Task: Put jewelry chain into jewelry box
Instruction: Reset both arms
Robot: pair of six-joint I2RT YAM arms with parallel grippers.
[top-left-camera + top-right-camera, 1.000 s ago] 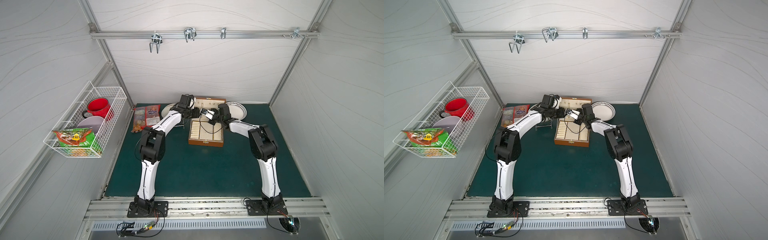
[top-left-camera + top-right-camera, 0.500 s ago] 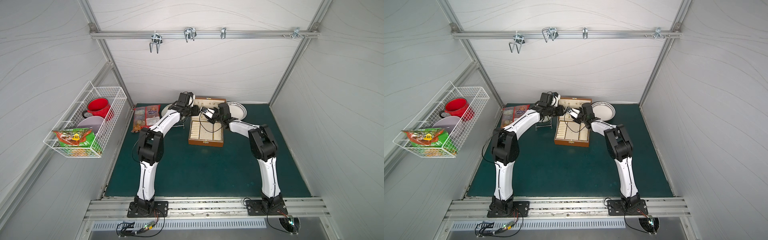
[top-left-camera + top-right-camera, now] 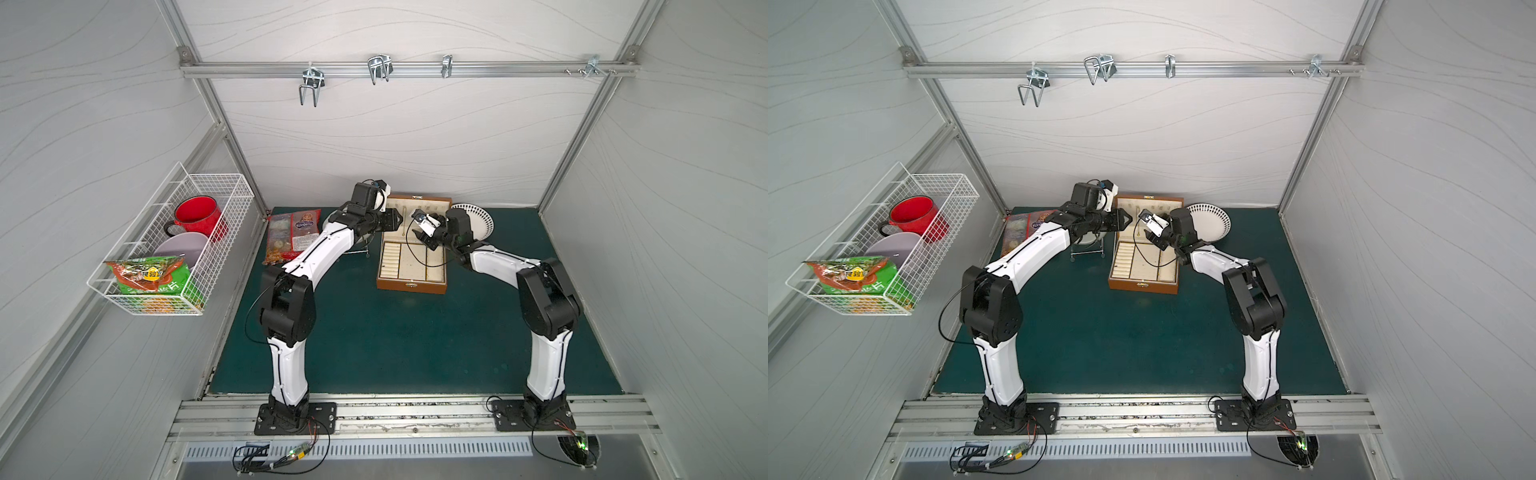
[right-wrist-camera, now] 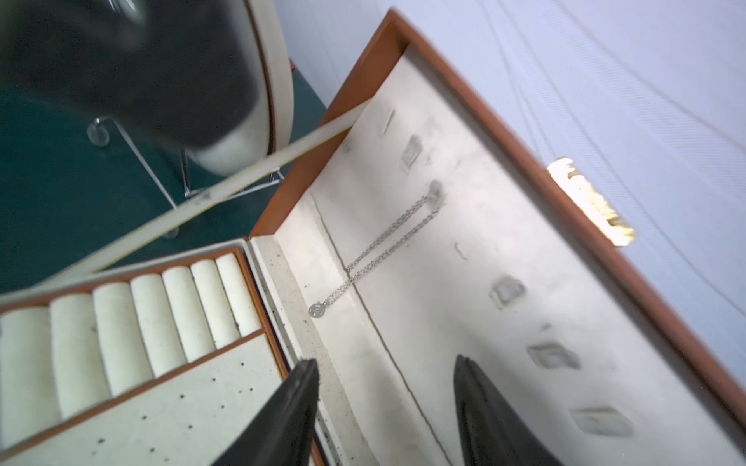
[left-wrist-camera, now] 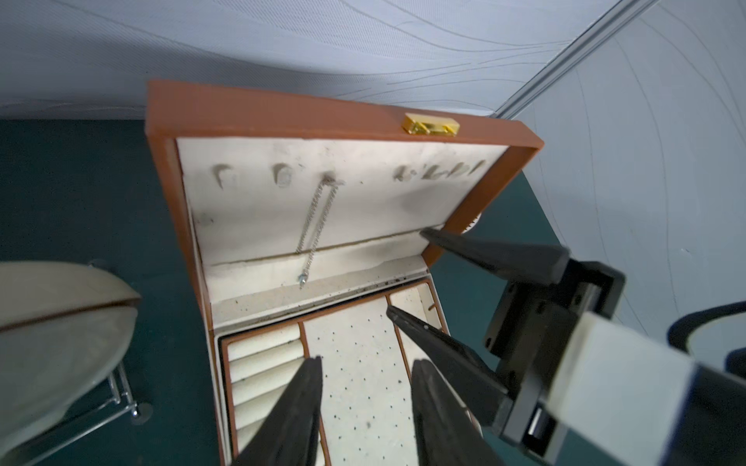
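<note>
The brown jewelry box (image 3: 411, 286) (image 3: 1143, 286) stands open at the back of the mat, its lid (image 5: 282, 109) (image 4: 371, 70) upright. The silver jewelry chain (image 5: 319, 214) (image 4: 387, 238) hangs doubled from a hook in the cream lid lining. Its clasp end dangles over the pocket at the lid's base, and no finger touches it. My left gripper (image 5: 368, 361) (image 3: 398, 219) is open and empty above the dotted middle compartment. My right gripper (image 4: 385, 359) (image 5: 405, 270) is open and empty, close in front of the lid's lower right part.
A white dotted-rim plate (image 3: 478, 220) leans just right of the box. Left of the box a pale bowl (image 5: 60, 322) sits on a wire stand, with a snack packet (image 3: 293, 237) beyond it. On the left wall a wire basket (image 3: 137, 291) holds a red mug.
My right gripper's jaws have gone from shut to open, and the chain now hangs free on its hook. Both arms stay almost where they were.
</note>
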